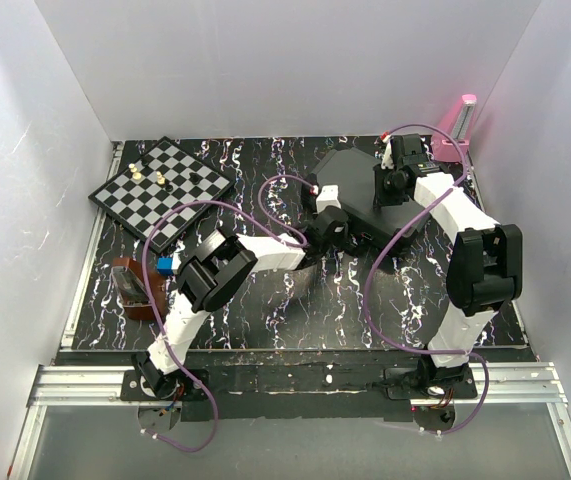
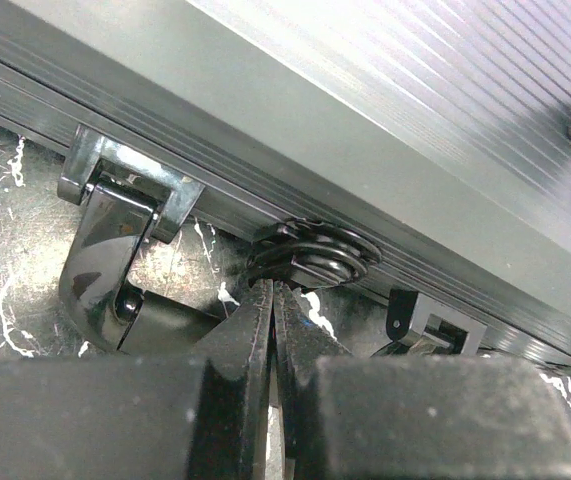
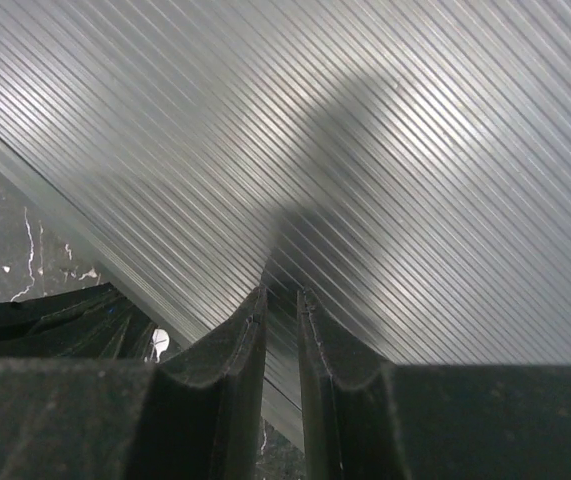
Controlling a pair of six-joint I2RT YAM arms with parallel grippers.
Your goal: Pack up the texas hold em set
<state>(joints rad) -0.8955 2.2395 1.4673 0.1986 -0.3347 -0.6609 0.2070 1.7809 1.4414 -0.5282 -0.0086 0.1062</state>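
The black briefcase (image 1: 357, 180) of the texas hold em set lies closed at the back right of the table, ribbed lid up. Chips, card boxes and discs are hidden. My left gripper (image 1: 331, 234) is at the case's front edge. In the left wrist view it (image 2: 273, 292) is shut and empty, its tips just below a round latch (image 2: 317, 255), with the case's carry handle (image 2: 100, 280) to the left. My right gripper (image 1: 395, 186) is on top of the lid. In the right wrist view it (image 3: 281, 300) is nearly shut and empty, tips against the ribbed lid (image 3: 385, 150).
A black-and-white chessboard (image 1: 162, 190) with a few pieces lies at the back left. A small blue-white block (image 1: 166, 265) and a brown object (image 1: 133, 287) sit at the left front. A pink stand (image 1: 461, 125) is at the back right corner. White walls surround the table.
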